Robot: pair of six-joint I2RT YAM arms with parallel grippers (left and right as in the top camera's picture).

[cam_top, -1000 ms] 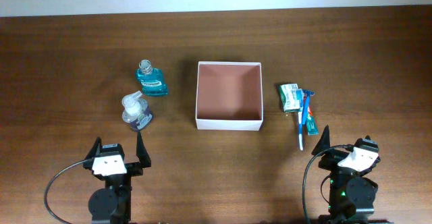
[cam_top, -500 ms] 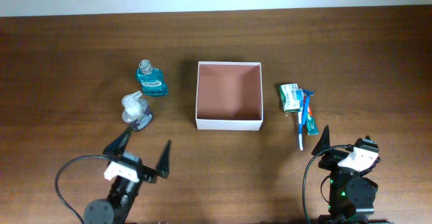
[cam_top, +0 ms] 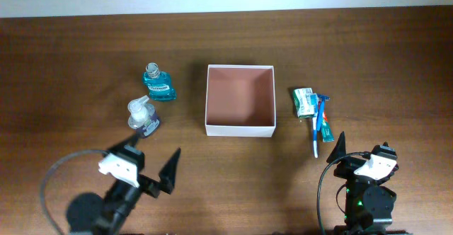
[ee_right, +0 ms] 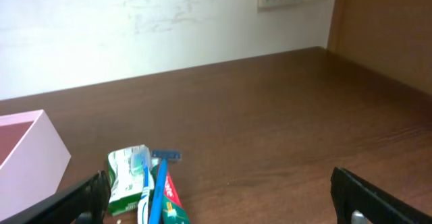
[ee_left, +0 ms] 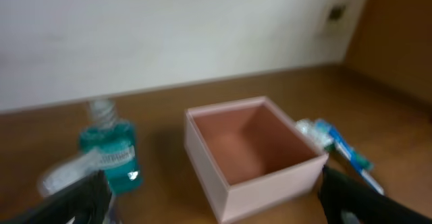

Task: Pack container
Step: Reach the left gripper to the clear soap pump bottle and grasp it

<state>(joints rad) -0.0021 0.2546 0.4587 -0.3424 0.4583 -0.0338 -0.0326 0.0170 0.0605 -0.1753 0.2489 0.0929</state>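
left hand (cam_top: 151, 152): was wide open, held nothing
right hand (cam_top: 362, 152): was wide open, empty
container (cam_top: 240, 129): sat on tabletop (cam_top: 71, 65), well apart from hands

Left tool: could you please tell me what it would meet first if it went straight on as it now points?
Probably the white wall at the back, passing above the container, which sits mid-frame in the left wrist view, a corner toward the left tool. The teal bottle lies left of that line.
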